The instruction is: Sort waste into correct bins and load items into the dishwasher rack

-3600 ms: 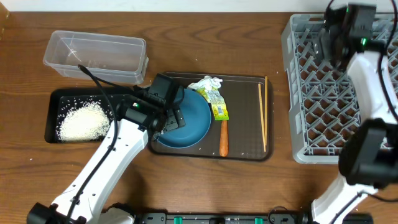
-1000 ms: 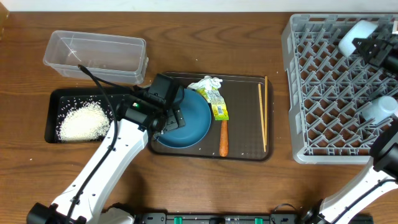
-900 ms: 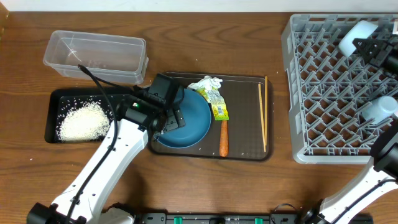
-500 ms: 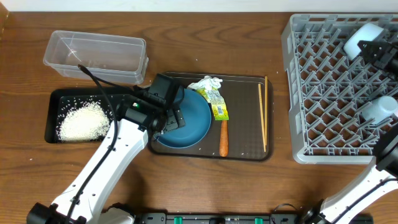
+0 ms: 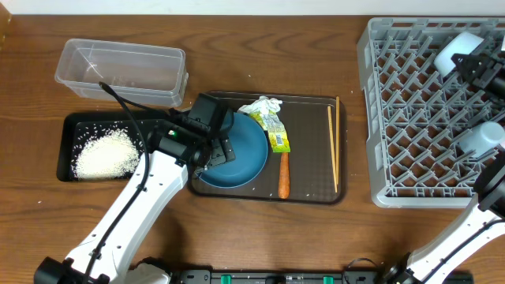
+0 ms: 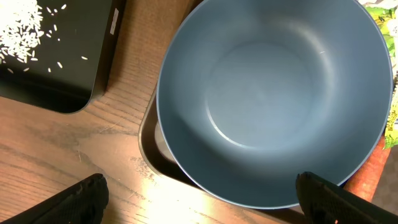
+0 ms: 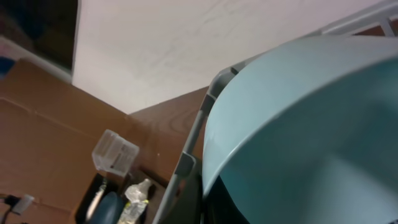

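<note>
On a brown wooden table [image 5: 237, 47], the grey rack [image 5: 410, 110] stands at the far right. The print on the green-yellow wrapper [image 5: 276, 134] is too small to be read. The small light blue bowl [image 5: 456, 49] is held clamped by the right gripper [image 5: 480, 69] over the rack's far right corner, slightly further right than a second ago. The left gripper [image 5: 223, 150] is unmoved, its fingers [image 6: 81, 198] spread wide at the near left rim of the dark blue dish [image 5: 246, 150] on the brown tray [image 5: 312, 185].
</note>
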